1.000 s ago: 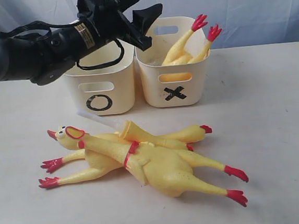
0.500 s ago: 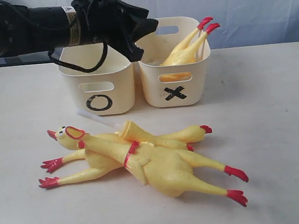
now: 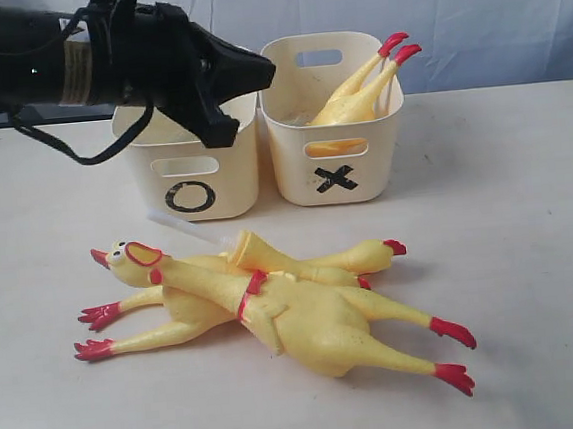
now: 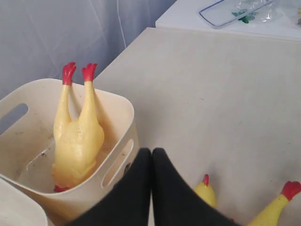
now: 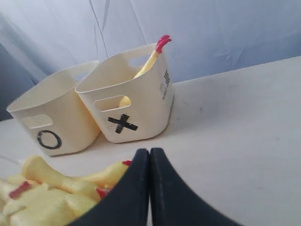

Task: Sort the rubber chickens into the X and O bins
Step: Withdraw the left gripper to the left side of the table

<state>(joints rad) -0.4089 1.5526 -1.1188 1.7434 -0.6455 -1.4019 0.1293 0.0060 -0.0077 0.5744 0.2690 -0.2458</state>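
One rubber chicken (image 3: 351,96) stands head down in the X bin (image 3: 362,158), red feet sticking up over the rim. The O bin (image 3: 231,174) sits just left of it. A pile of rubber chickens (image 3: 295,309) lies crossed on the table in front of the bins. My left gripper (image 3: 270,70) hangs shut and empty over the O bin's right rim. The left wrist view shows this gripper (image 4: 151,151) beside the X bin (image 4: 123,109) and its chicken (image 4: 77,141). My right gripper (image 5: 149,151) is shut and empty, well above the table beside the pile (image 5: 47,188); the exterior view does not show it.
A pale curtain hangs behind the bins. A thin clear strip (image 3: 172,224) lies on the table in front of the O bin. In the left wrist view, a second white surface beyond the table carries a clear tray (image 4: 235,9).
My left gripper has closed from about half open and drawn back left from above the X bin. The chicken in the X bin has settled, its legs now together.
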